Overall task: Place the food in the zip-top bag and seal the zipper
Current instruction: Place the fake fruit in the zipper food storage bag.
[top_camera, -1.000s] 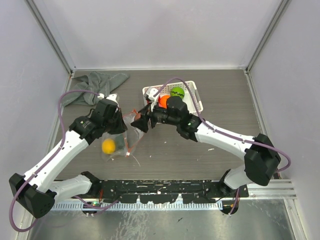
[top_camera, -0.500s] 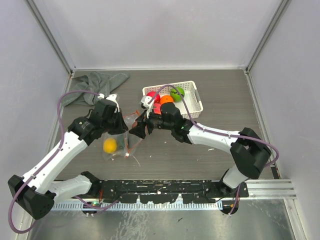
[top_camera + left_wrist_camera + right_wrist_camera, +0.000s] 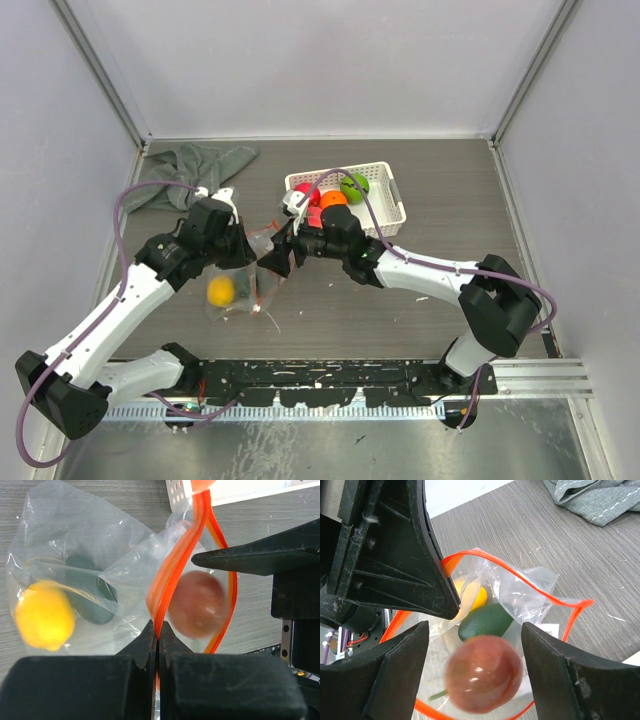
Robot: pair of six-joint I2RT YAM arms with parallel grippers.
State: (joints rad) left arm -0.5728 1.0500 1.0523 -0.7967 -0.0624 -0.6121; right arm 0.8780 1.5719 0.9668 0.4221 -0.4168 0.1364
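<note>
Right gripper (image 3: 474,636): the jaws stand wide apart, directly over the open mouth of the clear thin plastic zip-top bag (image 3: 60,540). A peach-brown round toy fruit (image 3: 484,674) shows between the two fingers and is blurred. A gap separates it from one finger; contact with the other finger cannot be determined. In the left wrist view this fruit lies inside the loop formed by the orange-red plastic zipper strip (image 3: 192,535).

Left gripper (image 3: 157,630): the jaws are closed on the zipper strip, pinching one edge of the mouth. The opposite edge bows outward, so the mouth forms an open oval.

Bag contents: one yellow round toy fruit (image 3: 45,621) and one dark green elongated toy fruit (image 3: 92,595), touching each other near the closed end.

Bag position: on the brown wood-grain table (image 3: 440,230), left of centre, between the left gripper and the right gripper.

Surroundings: a white lattice plastic basket (image 3: 392,205) stands just beyond the right gripper. It holds a red round toy fruit (image 3: 305,190), an orange round toy fruit (image 3: 333,198) and a green round toy fruit (image 3: 353,185). A crumpled grey cloth (image 3: 195,165) lies at the far left corner, apart from the bag.
</note>
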